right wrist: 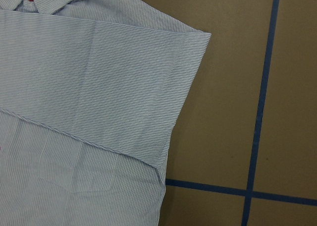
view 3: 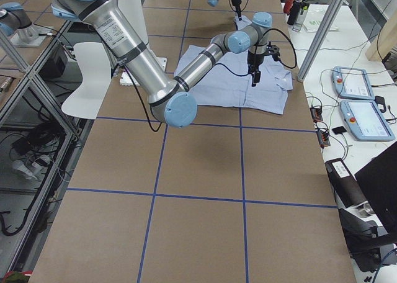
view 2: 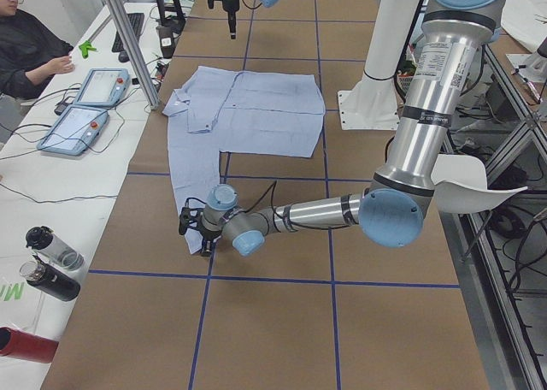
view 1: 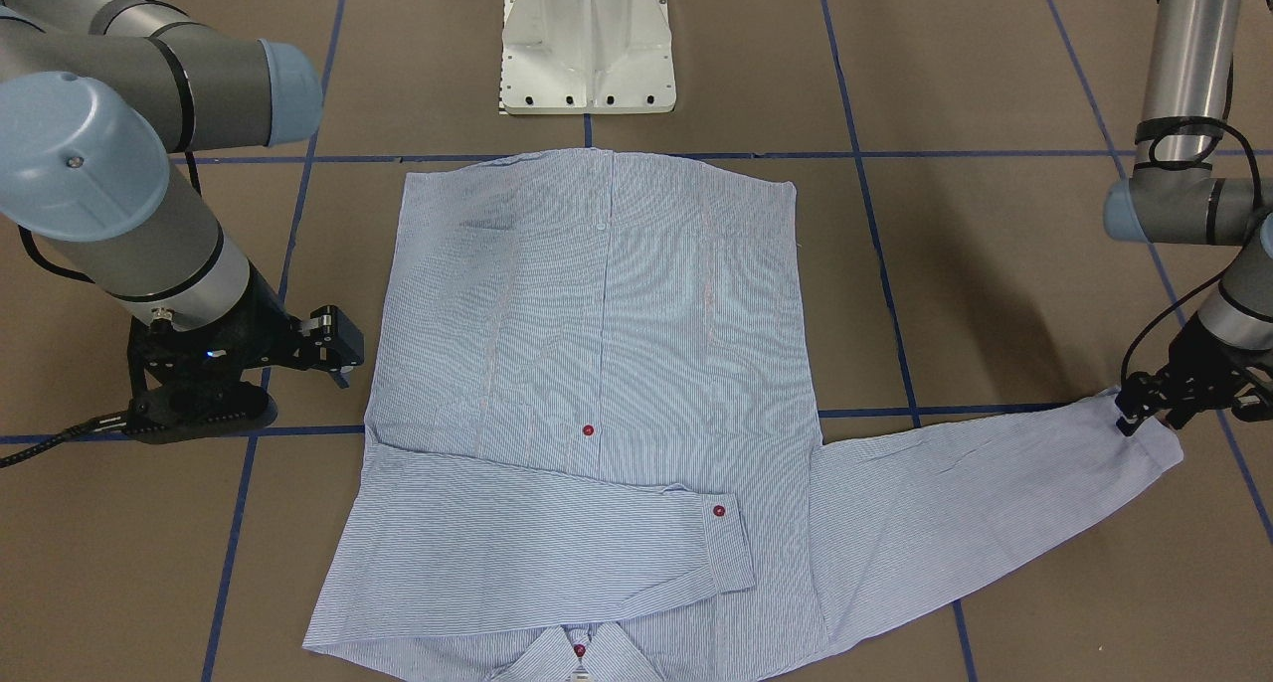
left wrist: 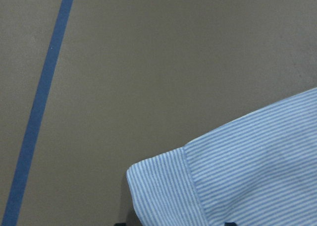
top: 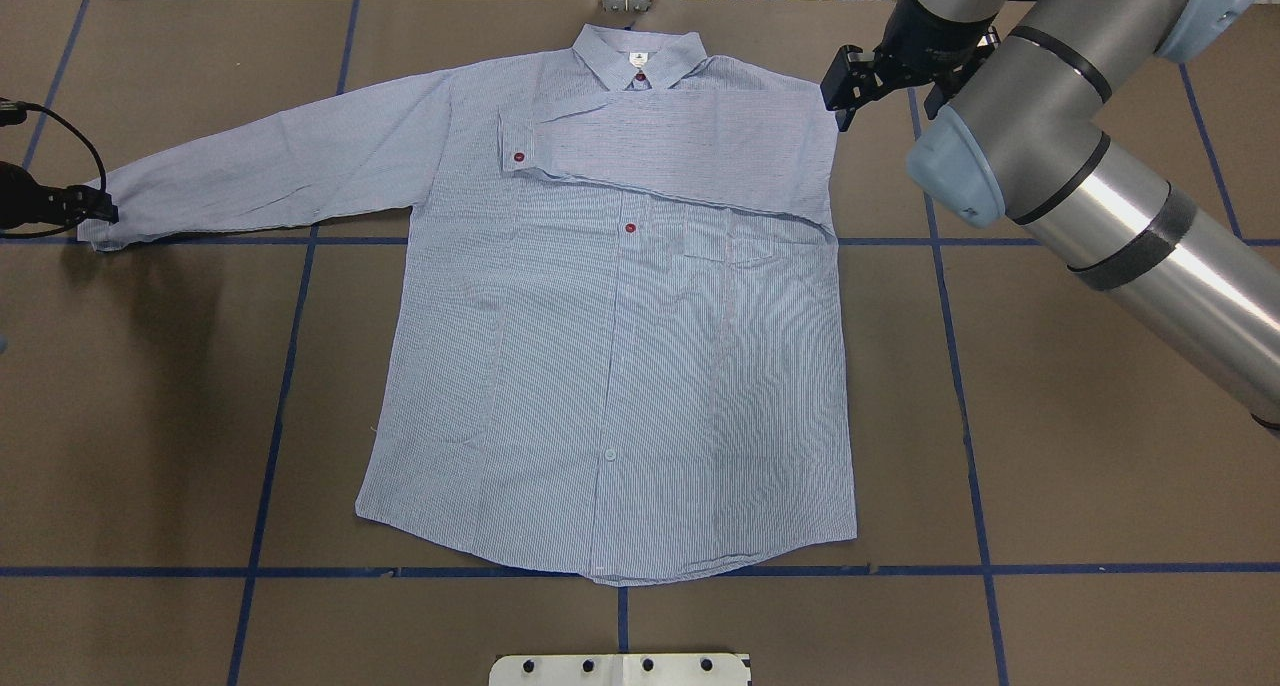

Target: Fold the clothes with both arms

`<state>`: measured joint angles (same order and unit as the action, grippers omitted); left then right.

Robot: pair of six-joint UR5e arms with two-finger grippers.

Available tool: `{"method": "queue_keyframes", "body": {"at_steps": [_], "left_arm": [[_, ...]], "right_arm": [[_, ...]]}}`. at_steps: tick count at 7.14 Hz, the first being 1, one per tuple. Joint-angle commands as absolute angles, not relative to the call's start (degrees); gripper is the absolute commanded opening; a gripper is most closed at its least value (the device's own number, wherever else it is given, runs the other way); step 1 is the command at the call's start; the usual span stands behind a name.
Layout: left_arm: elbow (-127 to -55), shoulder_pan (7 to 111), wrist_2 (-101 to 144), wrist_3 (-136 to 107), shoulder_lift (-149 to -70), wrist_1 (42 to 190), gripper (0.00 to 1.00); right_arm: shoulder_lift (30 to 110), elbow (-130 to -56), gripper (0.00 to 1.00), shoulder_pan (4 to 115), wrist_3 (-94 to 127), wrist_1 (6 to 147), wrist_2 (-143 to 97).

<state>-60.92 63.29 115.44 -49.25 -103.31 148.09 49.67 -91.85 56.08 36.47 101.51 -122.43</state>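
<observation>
The light blue striped shirt (top: 620,366) lies flat and face up on the brown table, collar (top: 640,54) at the far edge. One sleeve is folded across the chest (top: 680,141), its cuff near the placket. The other sleeve (top: 270,181) stretches straight out to the robot's left. My left gripper (top: 100,211) (view 1: 1149,419) is low at that sleeve's cuff (left wrist: 168,186), jaws apart on either side of it. My right gripper (top: 840,101) (view 1: 343,364) hovers open just off the folded shoulder edge (right wrist: 193,72), holding nothing.
The white pedestal base (view 1: 587,46) stands near the shirt's hem. Blue tape lines (top: 290,366) cross the brown tabletop. Beside the table, a person (view 2: 34,39) sits at a bench with two teach pendants (view 2: 85,108) and bottles (view 2: 51,262).
</observation>
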Motion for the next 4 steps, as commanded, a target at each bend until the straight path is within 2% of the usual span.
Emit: {"method": "queue_keyframes", "body": {"at_steps": [1, 4], "left_arm": [[-61.0, 63.3, 115.7, -48.9, -103.1, 148.1, 0.71], [-61.0, 63.4, 115.7, -48.9, -103.0, 148.1, 0.71]], "right_arm": [[49.7, -91.8, 0.99, 56.1, 36.5, 101.5, -122.4], [49.7, -92.1, 0.99, 56.1, 36.6, 101.5, -122.4]]}}
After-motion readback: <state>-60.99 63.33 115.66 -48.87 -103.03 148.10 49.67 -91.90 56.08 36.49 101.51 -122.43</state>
